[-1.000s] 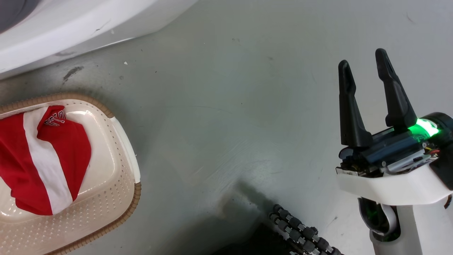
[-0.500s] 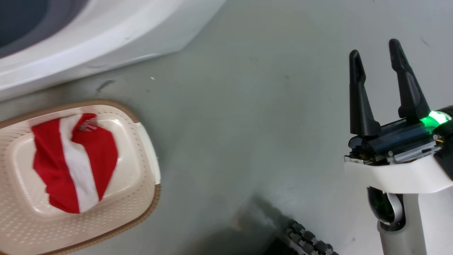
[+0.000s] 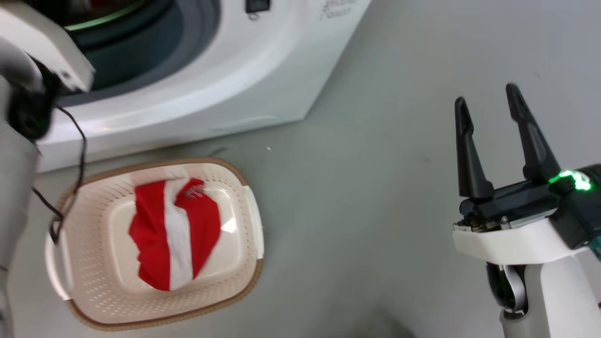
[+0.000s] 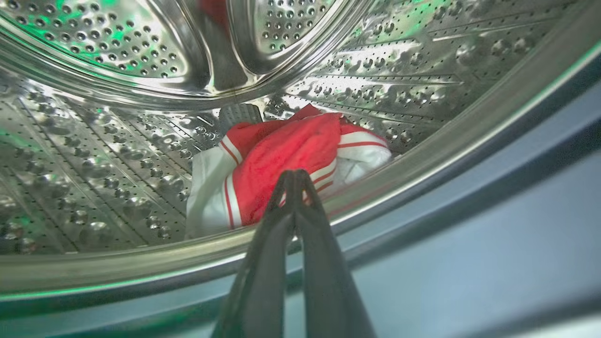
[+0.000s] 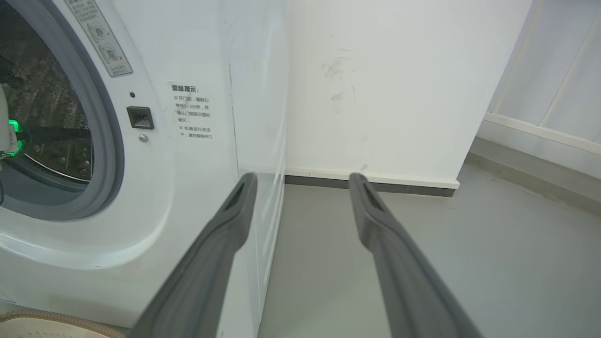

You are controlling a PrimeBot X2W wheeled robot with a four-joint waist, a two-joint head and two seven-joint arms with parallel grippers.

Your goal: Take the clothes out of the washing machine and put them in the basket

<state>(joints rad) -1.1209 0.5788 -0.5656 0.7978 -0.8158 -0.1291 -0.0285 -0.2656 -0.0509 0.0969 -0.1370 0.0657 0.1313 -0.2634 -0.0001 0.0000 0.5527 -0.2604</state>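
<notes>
One of the clothes, a red garment with a broad white band (image 3: 178,234), lies in the cream basket (image 3: 94,281) on the floor before the washing machine (image 3: 225,89). Another red and white striped garment (image 4: 291,155) is bunched at the bottom of the steel drum (image 4: 94,164). My left gripper (image 4: 295,174) is shut at the drum's lip, just in front of that garment, with nothing seen between its fingers. My pale left forearm (image 3: 19,188) reaches up into the door opening. My right gripper (image 3: 486,96) (image 5: 300,185) hangs open and empty over bare floor to the right.
The machine's white front (image 5: 188,188) with stickers and a door latch stands left of my right gripper. A white wall (image 5: 375,94) with a dark skirting runs behind. Grey floor (image 3: 366,188) lies between basket and right arm. A thin black cable (image 3: 80,155) hangs from my left arm.
The head camera has swung, so the basket sits further right and the machine's opening and my left arm have come into the picture. The right gripper stays open.
</notes>
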